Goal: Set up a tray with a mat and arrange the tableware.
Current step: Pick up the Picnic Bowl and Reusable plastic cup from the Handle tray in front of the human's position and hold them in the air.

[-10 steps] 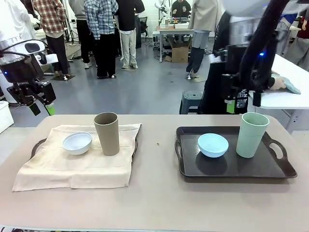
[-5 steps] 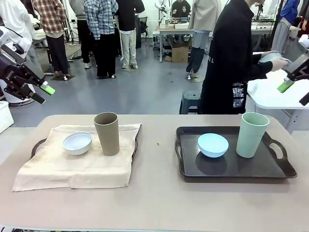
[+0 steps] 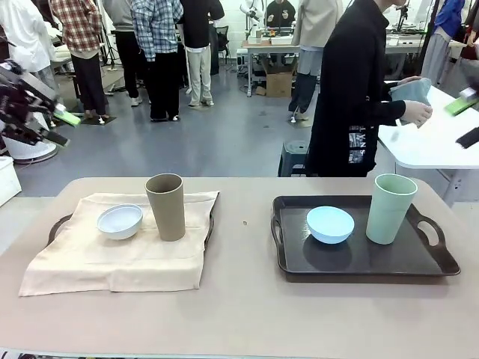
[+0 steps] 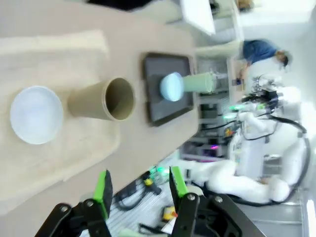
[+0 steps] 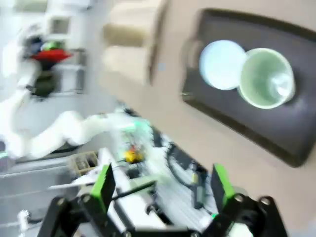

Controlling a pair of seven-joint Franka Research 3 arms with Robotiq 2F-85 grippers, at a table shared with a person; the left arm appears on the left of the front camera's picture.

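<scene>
Front view: both jaws are hanging wide and empty; I'm seeing the right gripper nearer the green cup than the left gripper.

left gripper hovers high off the table, beyond its far left corner, jaws apart and empty. right gripper hovers high off the far right corner, green pads spread wide, nothing between them.

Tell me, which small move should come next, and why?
Probably keep drawing both empty grippers back, away from the table: the left tray already has its mat, bowl and cup.
</scene>
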